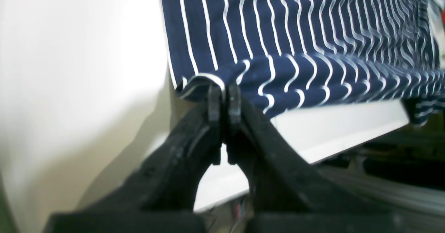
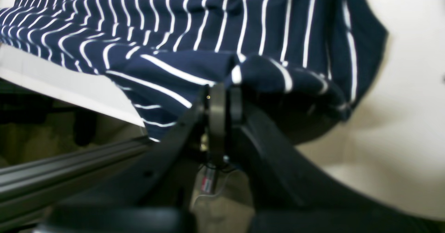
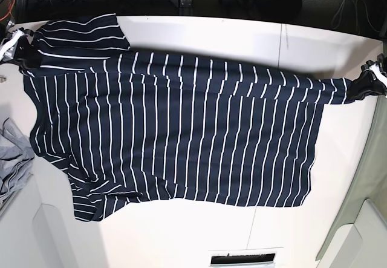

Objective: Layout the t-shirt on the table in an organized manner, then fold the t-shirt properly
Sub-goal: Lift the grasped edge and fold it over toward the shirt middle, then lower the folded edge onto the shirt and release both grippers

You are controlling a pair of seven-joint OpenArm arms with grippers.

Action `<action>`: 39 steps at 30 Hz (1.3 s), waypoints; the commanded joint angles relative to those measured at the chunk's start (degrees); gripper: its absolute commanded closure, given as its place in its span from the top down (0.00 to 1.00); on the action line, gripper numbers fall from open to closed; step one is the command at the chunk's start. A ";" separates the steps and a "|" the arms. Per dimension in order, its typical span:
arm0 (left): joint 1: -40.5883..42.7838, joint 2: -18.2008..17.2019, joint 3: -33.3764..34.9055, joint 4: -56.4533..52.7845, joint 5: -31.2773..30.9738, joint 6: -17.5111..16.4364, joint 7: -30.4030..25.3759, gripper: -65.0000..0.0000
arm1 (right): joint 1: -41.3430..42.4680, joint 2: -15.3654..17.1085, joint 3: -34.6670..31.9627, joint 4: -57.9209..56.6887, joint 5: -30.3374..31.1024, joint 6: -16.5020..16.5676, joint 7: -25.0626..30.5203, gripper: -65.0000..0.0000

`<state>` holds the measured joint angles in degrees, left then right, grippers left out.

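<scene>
Where end effectors [image 1: 224, 99] pinch, t-shirt [image 3: 181, 129] bunched

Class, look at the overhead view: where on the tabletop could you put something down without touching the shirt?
A bare strip of table runs below the t-shirt, beside the dark slot. A narrower strip lies between the shirt and the table's top edge. It is crowded where the grey garment meets the shirt, and at both pinched corners.

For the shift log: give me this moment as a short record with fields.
t-shirt: spread across the table, one long edge stretched along the table's edge
left gripper: shut on the t-shirt's corner
right gripper: shut on the t-shirt's edge near a sleeve
grey garment: beside the shirt, at the base view's left edge
fold: not yet begun
</scene>
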<state>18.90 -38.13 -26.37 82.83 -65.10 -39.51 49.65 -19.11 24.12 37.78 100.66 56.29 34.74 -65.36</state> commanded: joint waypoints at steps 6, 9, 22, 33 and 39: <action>-6.84 -1.38 7.21 -4.50 6.36 -0.49 -6.23 0.00 | 9.66 1.09 -3.82 -9.14 -0.39 0.00 3.04 0.00; -9.79 -1.40 8.11 -5.79 9.51 -0.49 -7.72 0.00 | 14.56 1.09 -3.91 -14.03 -2.05 -0.02 4.09 0.00; -20.57 -0.57 20.57 -17.59 20.50 0.79 -16.22 0.12 | 33.14 0.87 -7.15 -35.21 -7.41 -0.02 6.78 0.34; -22.60 -0.35 17.31 -19.41 14.05 -0.49 -6.99 0.44 | 30.60 0.33 -4.61 -35.43 -8.98 -0.48 6.19 0.53; -18.71 -1.22 10.80 -19.41 8.07 -0.49 -3.96 0.47 | 25.05 0.31 2.47 -35.43 -13.79 -0.59 10.12 0.53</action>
<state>0.95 -38.04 -15.11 62.70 -55.81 -39.48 46.33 5.10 23.14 39.94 64.36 41.28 34.06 -56.07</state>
